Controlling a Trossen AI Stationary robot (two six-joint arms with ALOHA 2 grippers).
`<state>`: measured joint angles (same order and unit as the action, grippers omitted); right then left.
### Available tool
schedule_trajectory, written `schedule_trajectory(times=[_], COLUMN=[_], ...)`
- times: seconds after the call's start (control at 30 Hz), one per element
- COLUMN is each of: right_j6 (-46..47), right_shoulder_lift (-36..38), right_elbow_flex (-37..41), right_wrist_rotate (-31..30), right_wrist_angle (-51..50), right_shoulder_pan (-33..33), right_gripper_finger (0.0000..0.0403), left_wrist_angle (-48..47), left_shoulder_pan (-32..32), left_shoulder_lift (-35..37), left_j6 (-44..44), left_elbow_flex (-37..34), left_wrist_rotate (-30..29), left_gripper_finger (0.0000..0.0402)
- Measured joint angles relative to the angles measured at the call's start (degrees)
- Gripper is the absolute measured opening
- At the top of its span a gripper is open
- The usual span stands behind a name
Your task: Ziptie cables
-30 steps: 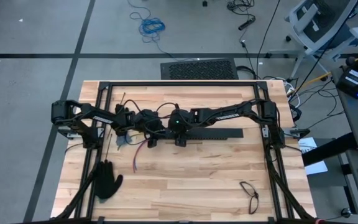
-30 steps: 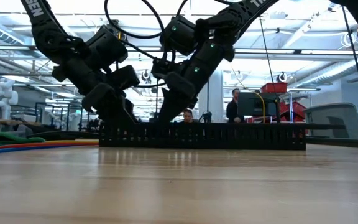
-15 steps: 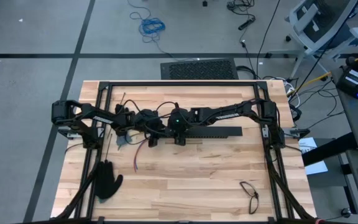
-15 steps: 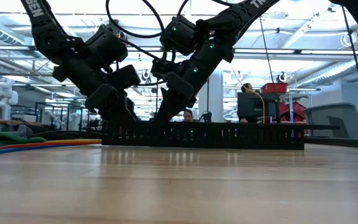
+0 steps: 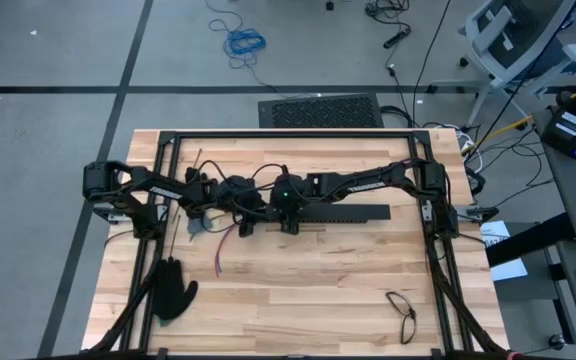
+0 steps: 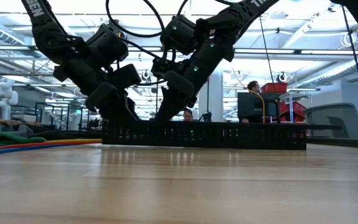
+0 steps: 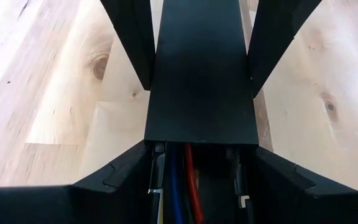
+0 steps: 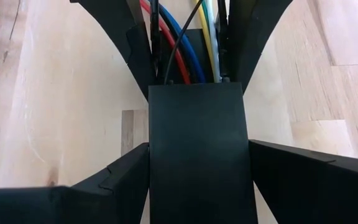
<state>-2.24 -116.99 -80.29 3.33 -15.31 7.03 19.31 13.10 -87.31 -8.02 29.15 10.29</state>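
I have both arms reaching in over the wooden table (image 5: 298, 290), meeting near the left end of the long black slotted bar (image 5: 353, 215) that lies across the middle. The left gripper (image 7: 199, 81) straddles a flat black cover piece, fingers standing apart on either side of it; I cannot tell whether they press its edges. The right gripper (image 8: 194, 62) faces the other way over the same sort of piece, its fingers likewise either side of the channel, closed on its sides.

The cables (image 8: 179, 43) run inside that channel between the two grippers: red, blue, yellow-green and white, plus a thin dark strand (possibly a ziptie, can't confirm). Their loose ends trail off to the left (image 5: 230, 232). They look slack and thin, so they should slide easily.

My judgement for this step: keep both wrists level and aligned with the channel, and gather the wires without pinching one against the cover edge.

Idle items: a black glove (image 5: 173, 290) near left, a pair of eyeglasses (image 5: 401, 308) near right.
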Motion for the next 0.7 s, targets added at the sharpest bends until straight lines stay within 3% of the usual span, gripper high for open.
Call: schedule_trajectory(times=[0.23,0.43,0.6,0.7], right_j6=[0.40,0.09,0.04,0.15], right_shoulder_lift=[-0.53,-0.79,-0.88,-0.90], right_elbow_flex=[-0.12,-0.15,-0.15,-0.18], right_wrist_rotate=[0.28,0.52,-0.01,-0.80], right_wrist_angle=[0.12,0.68,0.99,1.18], right_shoulder_pan=[-0.07,-0.24,-0.22,-0.16], right_gripper_finger=[0.0247,0.0247,0.0247,0.0247], left_wrist_angle=[-0.47,-0.84,-2.66,-3.44], left_shoulder_pan=[0.10,0.41,0.42,0.32], left_shoulder_lift=[-0.02,-0.09,0.10,0.23], left_j6=[0.24,0.01,-3.58,-6.86], left_elbow_flex=[0.07,0.22,0.54,0.72], left_wrist_rotate=[2.93,3.72,-0.30,-5.64], left_gripper_finger=[0.0236,0.0296,0.0362,0.0393])
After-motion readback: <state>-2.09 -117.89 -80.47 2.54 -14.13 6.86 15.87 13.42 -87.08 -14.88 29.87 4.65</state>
